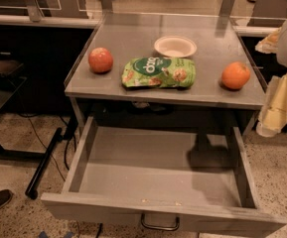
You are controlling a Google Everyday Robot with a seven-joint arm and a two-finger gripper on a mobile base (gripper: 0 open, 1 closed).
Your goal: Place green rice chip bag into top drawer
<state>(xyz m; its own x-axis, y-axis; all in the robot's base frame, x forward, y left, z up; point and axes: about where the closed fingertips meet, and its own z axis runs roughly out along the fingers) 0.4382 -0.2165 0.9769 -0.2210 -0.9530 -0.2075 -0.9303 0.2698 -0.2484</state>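
Observation:
The green rice chip bag [159, 72] lies flat on the grey table top [133, 33], near its front edge and in the middle. The top drawer [158, 165] is pulled wide open below the table; its inside holds nothing and its metal loop handle [160, 225] shows at the front. My gripper [276, 108] hangs with the pale arm at the right edge of the view, beside the table's right side. It is well apart from the bag and holds nothing that I can see.
A white bowl [175, 46] stands just behind the bag. A red apple [101, 60] sits left of the bag and an orange [235, 75] sits to its right. A black pole [46, 160] and cables lie on the floor at the left.

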